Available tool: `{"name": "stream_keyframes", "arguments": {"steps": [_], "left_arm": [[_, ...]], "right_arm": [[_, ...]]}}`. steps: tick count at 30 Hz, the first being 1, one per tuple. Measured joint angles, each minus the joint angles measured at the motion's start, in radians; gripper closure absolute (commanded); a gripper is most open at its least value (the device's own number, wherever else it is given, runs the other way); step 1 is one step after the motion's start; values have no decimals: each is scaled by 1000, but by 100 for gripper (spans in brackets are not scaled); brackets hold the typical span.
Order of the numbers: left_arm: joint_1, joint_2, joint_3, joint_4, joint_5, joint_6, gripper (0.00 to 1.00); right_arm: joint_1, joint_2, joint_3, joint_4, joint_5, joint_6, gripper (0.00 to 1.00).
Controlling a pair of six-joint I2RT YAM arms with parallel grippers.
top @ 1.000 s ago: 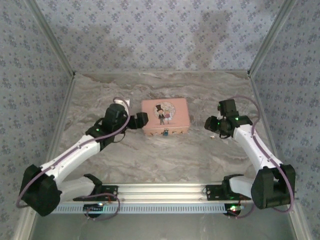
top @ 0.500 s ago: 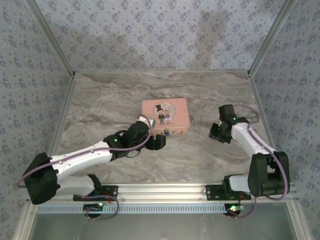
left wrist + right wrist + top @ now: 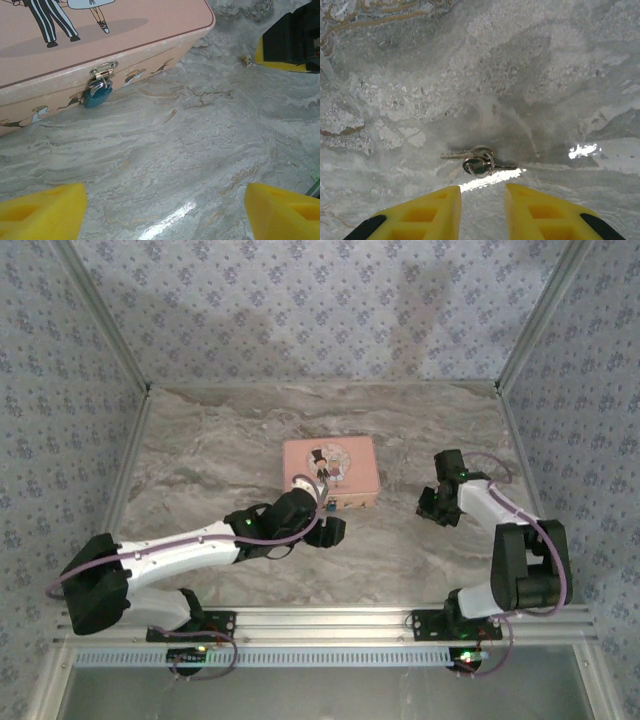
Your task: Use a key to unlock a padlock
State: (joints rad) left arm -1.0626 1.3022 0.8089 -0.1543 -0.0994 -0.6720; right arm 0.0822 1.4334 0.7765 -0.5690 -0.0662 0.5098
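Note:
The padlock, small and blue with a silvery shackle, hangs from the hasp on the front of the pink tin. From above, the padlock sits at the tin's near edge. My left gripper is open wide over bare table, a short way in front of the padlock and not touching it; seen from above, the left gripper is just below the tin. The key lies flat on a ring with another key, just beyond my right gripper. Its yellow fingers stand narrowly apart with nothing between them.
The marble-patterned table is walled by patterned panels on three sides. The right arm's black and yellow finger shows at the left wrist view's top right. Open table lies between the tin and the right gripper.
My left arm swung from the tin's left side round to its front, facing the padlock. My right gripper dropped low to the table by the key and its jaws narrowed.

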Motion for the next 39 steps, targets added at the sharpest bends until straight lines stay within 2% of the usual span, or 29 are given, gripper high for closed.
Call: {"name": "stream_keyframes", "arguments": {"steps": [11,28,34,39], "left_arm": [[0,0,0,0,-7,-11,18],[0,2,0,0,-8,-14,18],[0,3,0,0,-22,-18,18],[0,2,0,1,-44,-21,17]], "right_arm": [[-9,69,0,45,0,7,73],[-23,93,5,105,-1,12,100],[-24,84,8,101,-1,-5,100],[-24,-15,31,35,-9,-25,100]]}}
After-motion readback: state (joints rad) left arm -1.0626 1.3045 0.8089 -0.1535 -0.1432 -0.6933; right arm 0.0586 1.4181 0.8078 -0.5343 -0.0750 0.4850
